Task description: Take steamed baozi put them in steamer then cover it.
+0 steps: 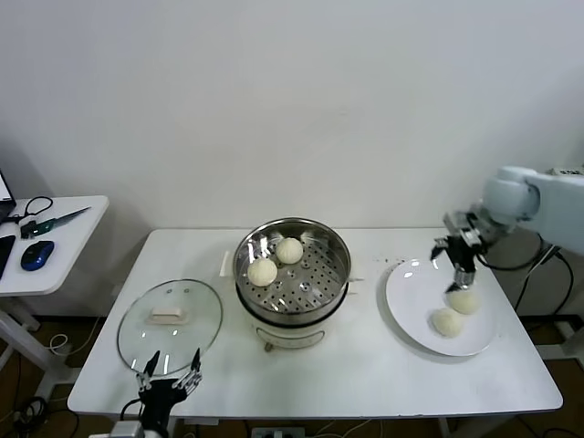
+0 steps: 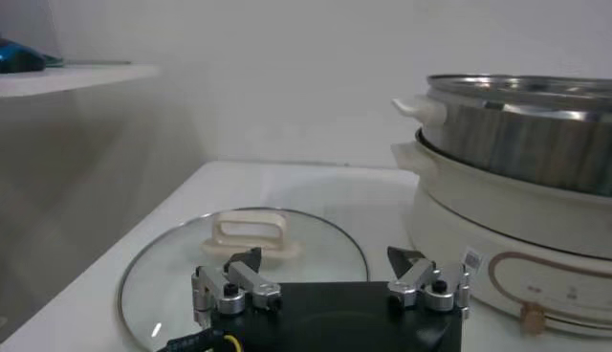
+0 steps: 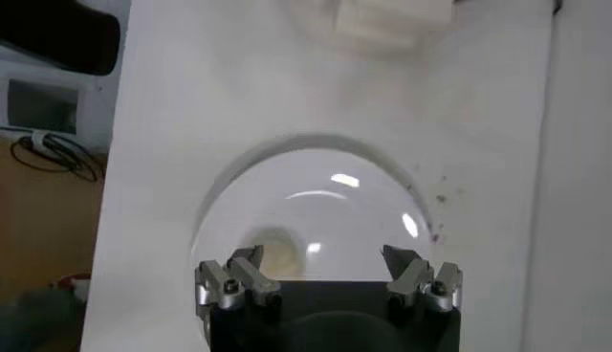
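1. Side desk (image 1: 68,237) at the far left, with a blue mouse (image 1: 36,255) and some dark cables on it, standing apart from the main white counter (image 1: 365,365).
2. The cover (image 1: 170,315) lies flat on the counter's left part, glass with a metal rim, and its white handle (image 1: 169,316) faces up. It sits beside the steamer, not on it.
3. The left end effector (image 1: 171,376) sits at the counter's near edge, just in front of the cover. Its fingers are spread wide with nothing between them. In the left wrist view the cover (image 2: 244,263) lies right past the fingertips (image 2: 251,260), with the steamer's white base off to one side.
4. The steamer (image 1: 292,283) is in the middle of the counter: a shiny perforated basket on a white pot base, still uncovered. Two steamed baozi (image 1: 276,261) are inside on its left rear part, near each other.
5. A white plate (image 1: 411,297) sits on the right side of the counter, with two more baozi (image 1: 454,312) on its right half, just about touching each other.
6. The right end effector (image 1: 453,267) hangs over the plate, pointing down, well above the upper one of those two buns. Fingers are wide apart and hold nothing. The right wrist view looks straight down at the plate (image 3: 316,206), with one bun peeking out by a fingertip.
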